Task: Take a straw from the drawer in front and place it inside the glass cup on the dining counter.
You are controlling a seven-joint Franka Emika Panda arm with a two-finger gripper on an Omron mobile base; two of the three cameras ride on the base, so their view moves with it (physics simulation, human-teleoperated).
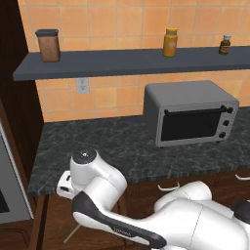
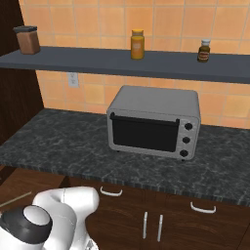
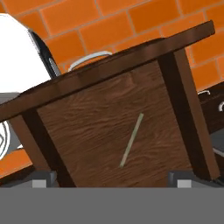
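We see the pincer (image 3: pixel 112 183) spread wide, its two tips at the lower corners of the hand view, holding nothing; it hangs above the open drawer (image 3: pixel 87 127), apart from its contents; the straw (image 3: pixel 131 140) lies loose on the drawer's wood floor, slanted, between the side walls; in the left base view the straw (image 1: pixel 72 234) shows below the black granite worktop (image 1: pixel 122 146); a toaster oven (image 1: pixel 190 113) stands on that worktop.
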